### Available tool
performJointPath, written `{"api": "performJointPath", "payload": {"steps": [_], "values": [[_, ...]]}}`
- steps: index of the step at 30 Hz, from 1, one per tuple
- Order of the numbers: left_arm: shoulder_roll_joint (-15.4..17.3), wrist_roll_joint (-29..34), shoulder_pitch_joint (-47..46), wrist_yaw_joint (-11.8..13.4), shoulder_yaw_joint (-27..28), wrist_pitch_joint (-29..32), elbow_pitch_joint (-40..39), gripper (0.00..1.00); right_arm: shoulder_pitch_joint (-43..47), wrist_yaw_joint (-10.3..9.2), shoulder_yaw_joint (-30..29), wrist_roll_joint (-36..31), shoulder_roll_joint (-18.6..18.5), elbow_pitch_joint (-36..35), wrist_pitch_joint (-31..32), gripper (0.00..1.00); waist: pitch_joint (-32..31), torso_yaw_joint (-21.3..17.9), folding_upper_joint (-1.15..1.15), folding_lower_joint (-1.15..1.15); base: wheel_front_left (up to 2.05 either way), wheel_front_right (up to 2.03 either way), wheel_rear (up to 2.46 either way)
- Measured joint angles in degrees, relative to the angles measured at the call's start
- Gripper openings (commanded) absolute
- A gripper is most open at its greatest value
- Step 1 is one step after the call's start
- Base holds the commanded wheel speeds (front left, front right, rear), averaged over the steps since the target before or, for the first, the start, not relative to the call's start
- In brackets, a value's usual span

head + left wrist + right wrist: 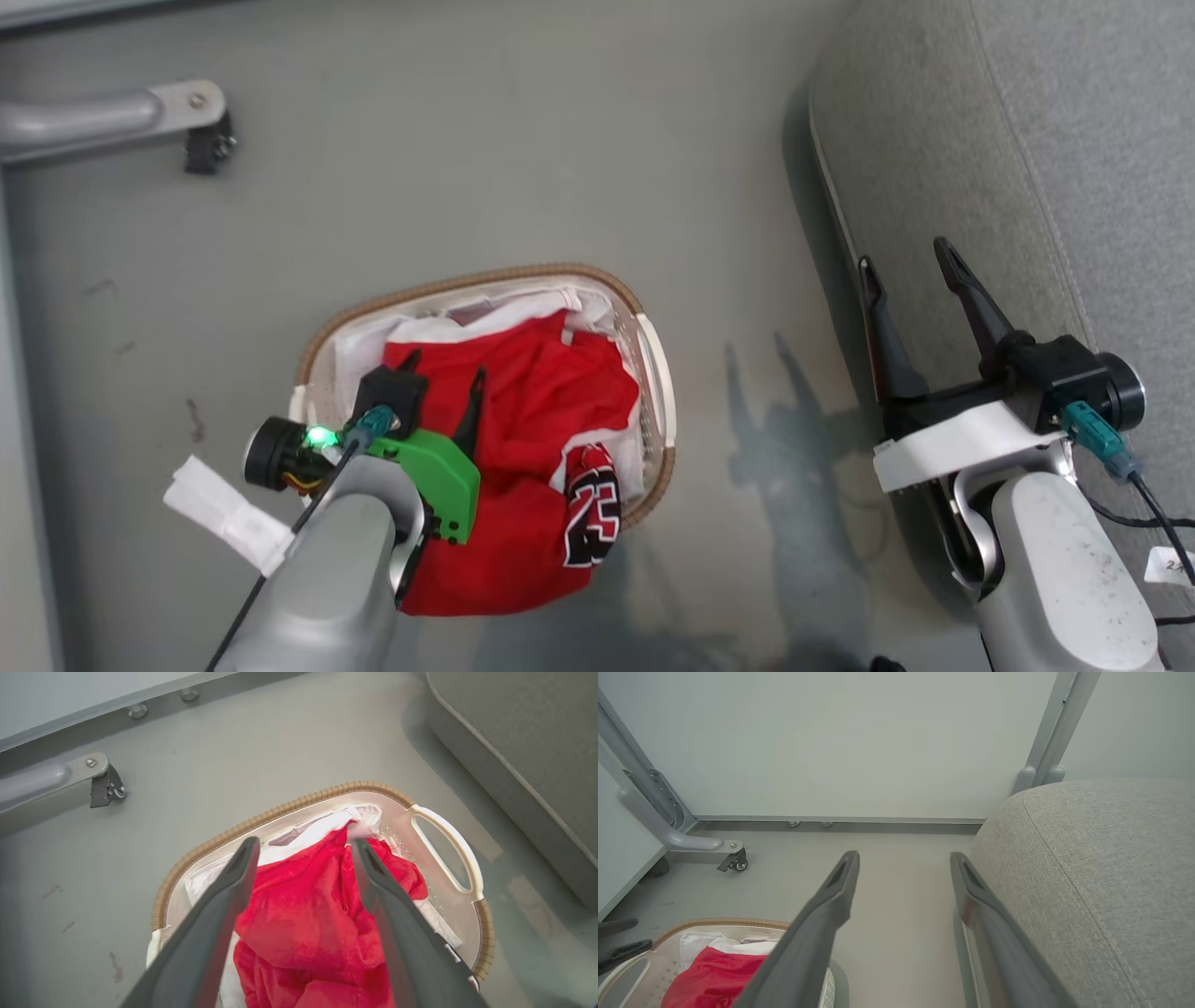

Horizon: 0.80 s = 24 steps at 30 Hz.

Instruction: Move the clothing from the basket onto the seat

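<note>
Head view looks down on the grey floor (513,140), and the seat (1027,140) takes the right side, with its rounded edge next to the floor. The basket (485,277) stands on the floor, well apart from the seat, to its left. The clothing (532,401) is in the basket: a red heap on the white liner (359,359), and one part of it spills over the near rim towards me, where the number 23 (595,518) is seen. No clothing lies on the seat. My left gripper (446,366) hangs over the basket, above the red cloth, with its fingers spread wide and nothing gripped; if the tips touch the cloth I cannot tell. My right gripper (906,255) is over the front edge of the seat, also spread wide and empty, one finger at the edge and the other over the cushion. At the far left a grey frame leg (112,117) with a small caster rests on the floor.
</note>
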Motion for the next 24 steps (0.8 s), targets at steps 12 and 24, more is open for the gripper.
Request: {"api": "performJointPath", "payload": {"steps": [12,24], "values": [[1.1,-2.5,-8.7,-0.1,-7.8,5.4,11.9,1.00,-2.9,0.00,2.4,3.4,0.0,-0.1,0.0,1.00,10.8,-5.5,0.00,0.00,0.00,0.00,0.00],[3.7,-4.2,-11.3,1.3,-7.6,9.5,17.8,0.21,-3.2,0.00,3.7,5.4,0.0,-0.1,0.0,1.00,15.0,-10.2,0.00,0.00,0.00,0.00,0.00]]}}
